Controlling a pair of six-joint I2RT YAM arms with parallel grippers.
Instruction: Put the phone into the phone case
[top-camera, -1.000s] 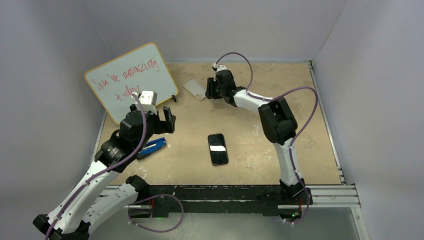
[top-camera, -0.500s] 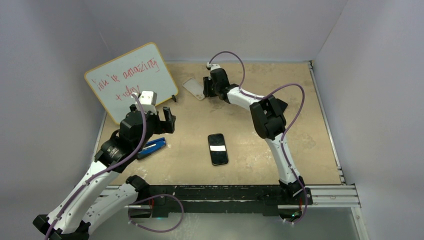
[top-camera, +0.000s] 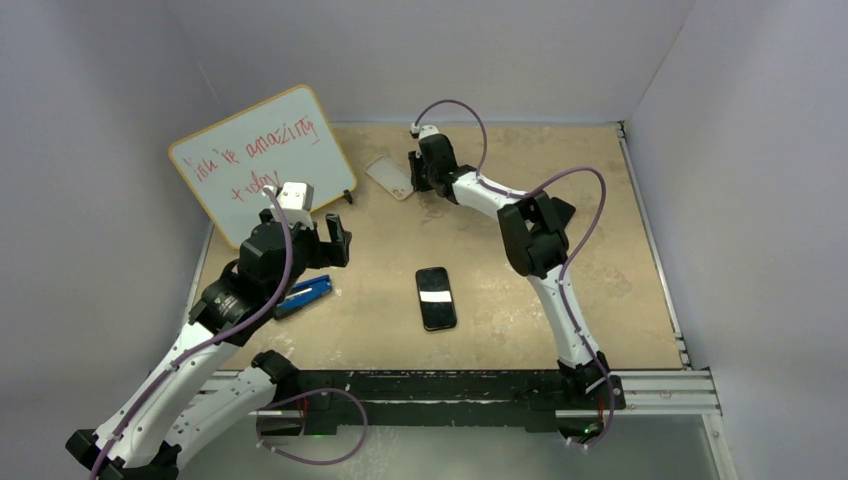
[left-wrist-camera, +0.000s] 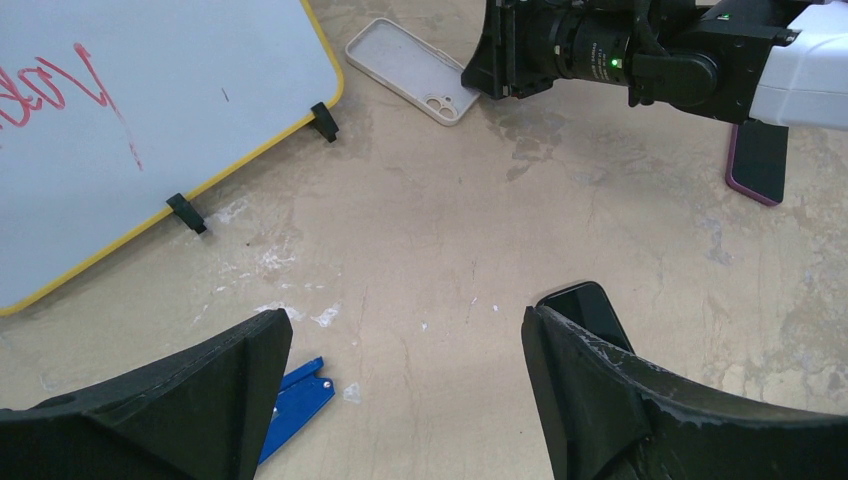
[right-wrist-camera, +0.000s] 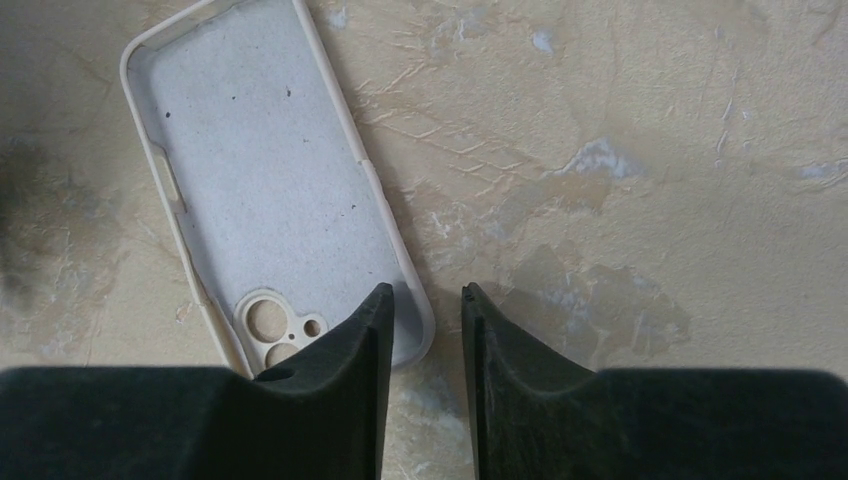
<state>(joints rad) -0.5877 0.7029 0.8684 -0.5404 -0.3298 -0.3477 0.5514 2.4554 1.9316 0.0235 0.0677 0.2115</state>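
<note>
Inside pale walls (top-camera: 760, 150), scuffed tan tabletop (top-camera: 500, 300) beneath phone (top-camera: 435, 297)

On the table (top-camera: 600, 200) the phone (top-camera: 436, 297) lies near the middle, the phone case (top-camera: 388, 177) well behind it, right of the whiteboard (top-camera: 262, 160) propped at the far left, and a tool (top-camera: 302, 295) left of the phone.
</note>
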